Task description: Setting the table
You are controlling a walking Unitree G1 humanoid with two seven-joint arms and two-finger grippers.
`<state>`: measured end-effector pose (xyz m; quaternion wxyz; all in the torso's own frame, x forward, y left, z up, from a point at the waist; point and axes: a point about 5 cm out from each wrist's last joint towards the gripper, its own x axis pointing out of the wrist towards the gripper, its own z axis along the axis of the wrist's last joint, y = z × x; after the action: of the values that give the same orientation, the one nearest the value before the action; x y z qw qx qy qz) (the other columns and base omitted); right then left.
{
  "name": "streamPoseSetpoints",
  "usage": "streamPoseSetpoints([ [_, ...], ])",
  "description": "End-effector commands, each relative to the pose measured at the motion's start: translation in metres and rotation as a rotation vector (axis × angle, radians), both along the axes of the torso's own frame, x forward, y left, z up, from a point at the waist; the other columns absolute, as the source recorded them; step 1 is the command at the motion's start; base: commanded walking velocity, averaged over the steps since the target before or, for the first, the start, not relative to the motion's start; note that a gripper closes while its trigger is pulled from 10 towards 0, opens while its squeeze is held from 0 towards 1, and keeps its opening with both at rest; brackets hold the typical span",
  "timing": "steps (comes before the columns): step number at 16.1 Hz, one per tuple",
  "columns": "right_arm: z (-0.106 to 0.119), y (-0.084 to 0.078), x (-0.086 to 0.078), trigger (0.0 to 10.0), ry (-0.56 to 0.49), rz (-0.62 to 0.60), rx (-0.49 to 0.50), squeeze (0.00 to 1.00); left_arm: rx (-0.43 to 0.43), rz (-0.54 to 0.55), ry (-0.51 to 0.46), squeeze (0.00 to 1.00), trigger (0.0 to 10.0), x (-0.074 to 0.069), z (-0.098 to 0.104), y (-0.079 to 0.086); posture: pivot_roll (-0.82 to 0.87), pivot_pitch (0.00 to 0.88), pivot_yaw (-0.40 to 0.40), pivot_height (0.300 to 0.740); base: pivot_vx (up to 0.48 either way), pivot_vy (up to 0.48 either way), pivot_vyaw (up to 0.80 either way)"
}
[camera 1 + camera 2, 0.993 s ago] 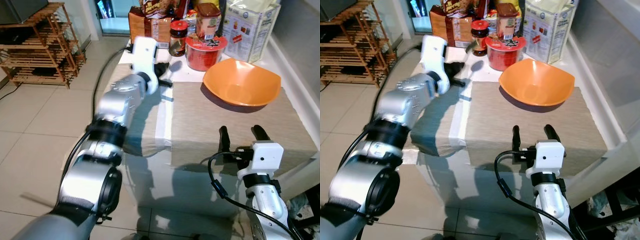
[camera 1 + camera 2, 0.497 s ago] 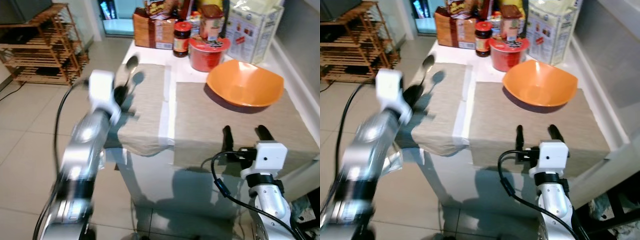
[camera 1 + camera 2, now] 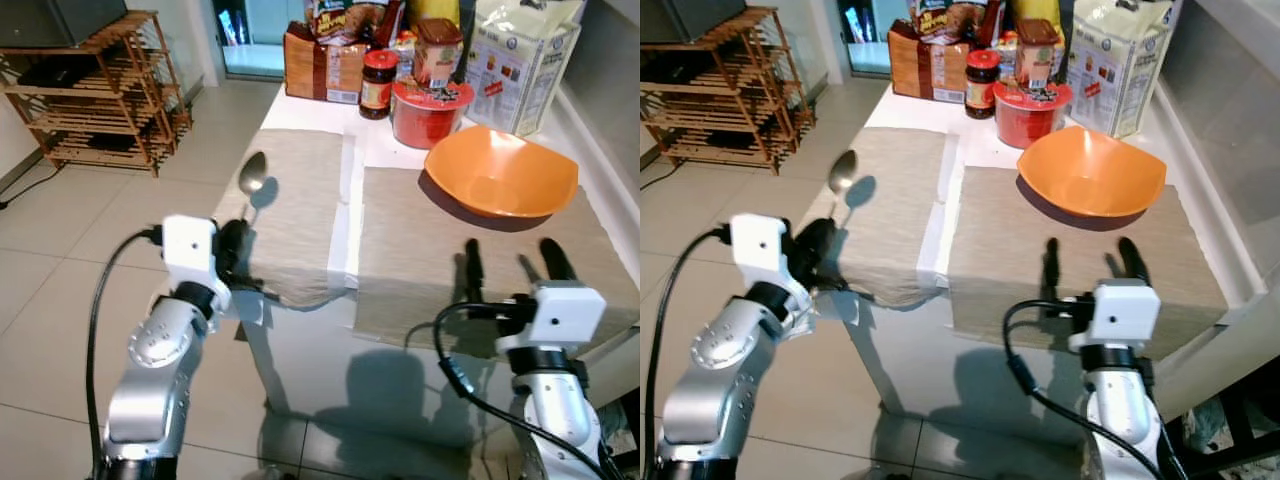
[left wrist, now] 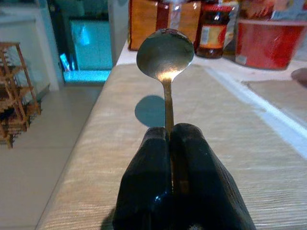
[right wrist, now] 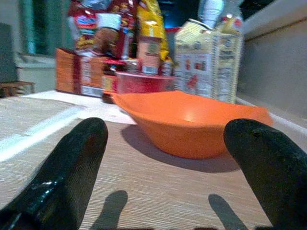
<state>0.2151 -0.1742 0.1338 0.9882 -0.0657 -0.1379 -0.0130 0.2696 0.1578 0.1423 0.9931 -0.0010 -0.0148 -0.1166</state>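
Left fingers [image 4: 180,187] pinch spoon [image 4: 165,52]; jar label [image 4: 211,33] unreadable.

Pale beige glossy floor tiles [image 3: 60,300] with thin dark grout lines, reflecting daylight. At far left, a slatted wooden shelf rack [image 3: 110,90] with several tiers, standing on the tiles. Beyond it, a bright doorway with bluish glass [image 3: 248,35]. Along the right edge, a plain grey wall [image 3: 610,70] above a white ledge [image 3: 1225,235]. Soft, even light, shadows falling away from the viewer.
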Motion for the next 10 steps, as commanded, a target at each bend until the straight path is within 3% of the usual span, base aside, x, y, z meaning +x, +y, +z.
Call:
streamPoseSetpoints([
  [1, 0.003, 0.000, 0.000, 10.0, -0.003, 0.010, 0.012, 0.00, 0.016, -0.003, -0.031, 0.00, 0.0, -0.002, 0.007, -0.002, -0.10, 0.000, 0.048, 0.736, 0.000, 0.000, 0.00],
  [3, 0.001, -0.001, -0.001, 10.0, 0.012, 0.011, 0.014, 0.00, 0.027, -0.031, -0.020, 0.00, 0.0, -0.005, 0.005, -0.006, -0.10, 0.000, 0.045, 0.736, 0.000, 0.000, 0.00],
  [5, -0.005, -0.002, -0.001, 10.0, 0.041, 0.005, 0.030, 0.00, -0.016, -0.045, -0.006, 0.00, 0.0, -0.002, 0.007, -0.011, -0.10, 0.000, 0.043, 0.736, 0.000, 0.000, 0.00],
  [10, -0.012, 0.002, 0.001, 10.0, 0.073, 0.021, 0.049, 0.00, -0.044, -0.054, -0.012, 0.00, 0.0, 0.009, 0.014, -0.014, -0.10, 0.000, 0.041, 0.736, -0.462, 0.000, 0.00],
])
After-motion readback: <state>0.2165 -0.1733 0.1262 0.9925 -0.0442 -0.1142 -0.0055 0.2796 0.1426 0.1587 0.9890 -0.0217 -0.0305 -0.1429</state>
